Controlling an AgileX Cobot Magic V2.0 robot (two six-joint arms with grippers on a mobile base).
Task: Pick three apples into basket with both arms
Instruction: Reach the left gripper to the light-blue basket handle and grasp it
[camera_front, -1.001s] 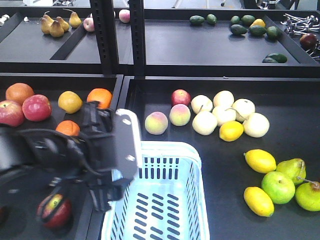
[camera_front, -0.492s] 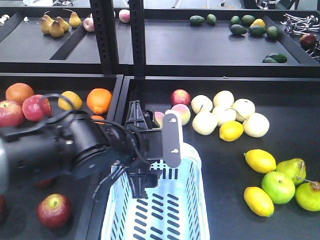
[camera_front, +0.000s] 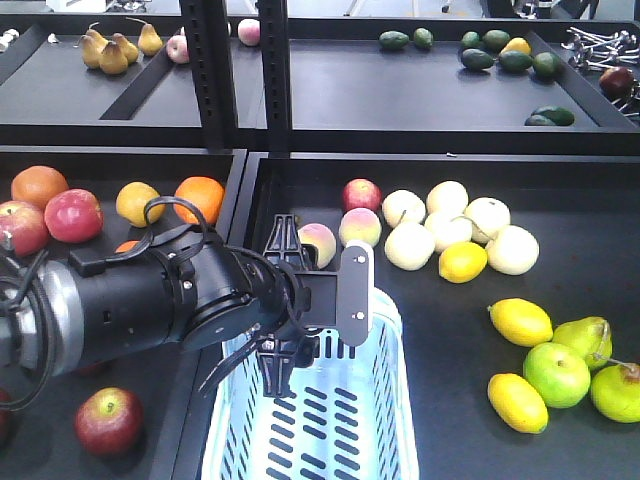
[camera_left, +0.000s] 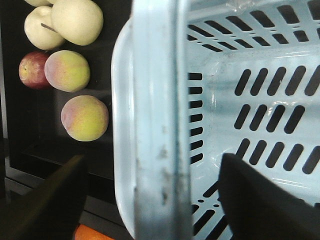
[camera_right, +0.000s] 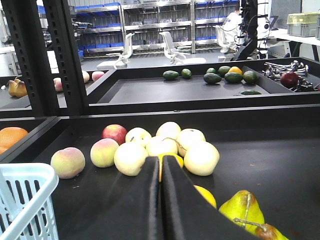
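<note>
Maroon apples (camera_front: 108, 420) in clear view: 2; basket (camera_front: 393, 400): 1.

Loose fruit on two tiers: on the lower right tray (camera_front: 440, 330) a pale blue basket (camera_front: 330, 420) stands near peaches (camera_front: 359, 229), pale round fruit (camera_front: 447, 225), lemons (camera_front: 520, 321) and green pears (camera_front: 556, 373); the lower left tray (camera_front: 100, 165) carries oranges (camera_front: 199, 198), pink-red apples (camera_front: 73, 215) and one dark red apple (camera_front: 108, 420) near its front; avocados (camera_front: 478, 58) and brown pears (camera_front: 112, 55) lie on the upper shelf (camera_front: 400, 90).
</note>
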